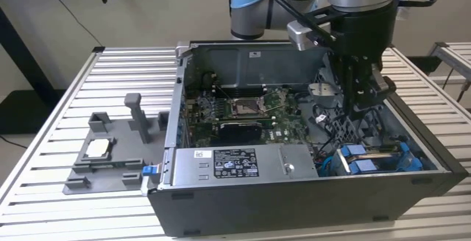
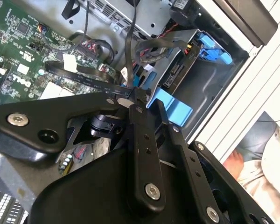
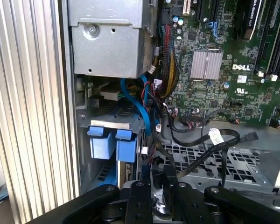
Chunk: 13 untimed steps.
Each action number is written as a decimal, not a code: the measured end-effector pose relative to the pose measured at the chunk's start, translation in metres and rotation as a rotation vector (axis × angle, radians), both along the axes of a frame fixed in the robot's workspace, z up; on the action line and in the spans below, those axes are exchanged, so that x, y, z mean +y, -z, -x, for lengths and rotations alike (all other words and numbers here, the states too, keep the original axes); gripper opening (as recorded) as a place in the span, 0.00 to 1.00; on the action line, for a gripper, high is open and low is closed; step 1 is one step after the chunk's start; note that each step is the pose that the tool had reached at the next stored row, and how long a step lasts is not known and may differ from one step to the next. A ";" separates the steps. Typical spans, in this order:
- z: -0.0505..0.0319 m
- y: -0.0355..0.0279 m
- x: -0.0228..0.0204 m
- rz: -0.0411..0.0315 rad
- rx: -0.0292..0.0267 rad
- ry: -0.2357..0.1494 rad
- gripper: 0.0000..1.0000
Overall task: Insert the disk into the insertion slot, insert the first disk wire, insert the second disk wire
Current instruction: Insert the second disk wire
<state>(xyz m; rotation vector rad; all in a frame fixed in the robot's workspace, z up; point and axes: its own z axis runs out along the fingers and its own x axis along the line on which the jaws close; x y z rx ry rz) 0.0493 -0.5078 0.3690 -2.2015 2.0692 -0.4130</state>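
I've got the slatted table (image 1: 44, 158) under the open computer case (image 1: 309, 208), with the arm (image 1: 360, 9) reaching down into it. The motherboard (image 1: 243, 114) is mid-case. The insertion slot (image 2: 203, 91) is in the case's near corner on the exterior view's right. The disk (image 2: 177, 73) is already seated in it, with the blue carrier tabs showing. The gripper (image 2: 136, 93) hangs just beside the slot, fingers part open near a black wire (image 2: 129, 42).

Disk frame (image 1: 365, 165) blue; motherboard (image 3: 210, 95) green; end effector (image 2: 135, 93), wire (image 2: 129, 51) black.
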 end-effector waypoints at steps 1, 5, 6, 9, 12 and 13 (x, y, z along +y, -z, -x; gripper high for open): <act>0.0003 0.0000 0.0000 0.0001 0.0000 0.000 0.26; 0.0029 0.0003 0.0002 0.0001 0.0000 0.002 0.26; 0.0033 0.0005 0.0003 -0.0001 -0.0001 0.002 0.26; 0.0040 0.0008 0.0004 0.0000 -0.0002 0.003 0.26; 0.0041 0.0009 0.0004 0.0002 -0.0016 0.003 0.26; 0.0040 0.0012 0.0005 0.0000 -0.0025 0.003 0.26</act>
